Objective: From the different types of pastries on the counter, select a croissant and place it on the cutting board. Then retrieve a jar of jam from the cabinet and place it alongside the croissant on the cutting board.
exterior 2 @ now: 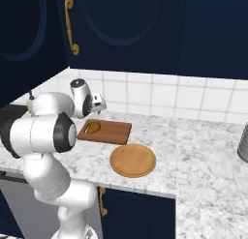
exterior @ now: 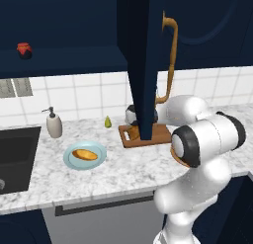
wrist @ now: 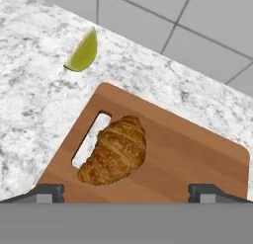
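Hand view looks straight down past the claw (wrist: pixel 126 192), whose two tips stand spread wide with nothing between them. Just ahead of the tips the croissant (wrist: pixel 116 150) lies on the cutting board (wrist: pixel 192 154), beside the handle slot, its long axis running slantwise from the near-left tip up and away. So the first half of the job looks done, to my eye.

What matters now is the jar of jam (exterior: pixel 24 50): it sits on the shelf of the open cabinet (exterior: pixel 74 55), well above the claw and far off to its left, with the cabinet's open door (exterior: pixel 144 65) hanging between them. I'd guess the arm must rise clear of the board and swing left around that door. A lime wedge (wrist: pixel 81 53) rests on the counter (wrist: pixel 29 90) beyond the board.
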Robot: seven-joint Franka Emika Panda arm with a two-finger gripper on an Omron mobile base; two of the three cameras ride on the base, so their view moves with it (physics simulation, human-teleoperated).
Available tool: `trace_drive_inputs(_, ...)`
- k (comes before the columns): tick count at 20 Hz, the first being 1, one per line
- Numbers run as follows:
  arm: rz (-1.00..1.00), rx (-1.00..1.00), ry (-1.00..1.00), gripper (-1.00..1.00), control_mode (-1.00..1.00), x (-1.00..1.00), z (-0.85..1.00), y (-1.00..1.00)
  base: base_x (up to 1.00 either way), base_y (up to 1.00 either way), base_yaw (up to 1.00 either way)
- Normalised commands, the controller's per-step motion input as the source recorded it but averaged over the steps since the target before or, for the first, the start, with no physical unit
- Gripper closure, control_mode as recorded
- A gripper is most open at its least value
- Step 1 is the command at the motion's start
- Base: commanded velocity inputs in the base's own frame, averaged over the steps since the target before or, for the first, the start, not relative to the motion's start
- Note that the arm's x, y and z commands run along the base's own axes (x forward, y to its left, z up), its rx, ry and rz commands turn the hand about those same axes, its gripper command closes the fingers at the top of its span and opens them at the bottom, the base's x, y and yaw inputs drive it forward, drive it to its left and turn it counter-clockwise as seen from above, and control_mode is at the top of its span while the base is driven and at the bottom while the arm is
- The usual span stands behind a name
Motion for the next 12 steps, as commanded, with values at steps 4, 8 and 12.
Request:
trace_drive_inputs(4,0.24,0.00,-0.19,-1.00,-1.00,-1.00,0.16,0.30,0.00,0.00,0.00)
trace_drive_inputs(8,0.19,0.05,0.14,-1.00,-1.00,-1.00,0.81,0.25,0.00,0.00,0.00)
trace_drive_inputs(12,0.09,0.00,-0.02,-1.00,-1.00,-1.00,0.61,-0.04,0.00,0.00,0.00)
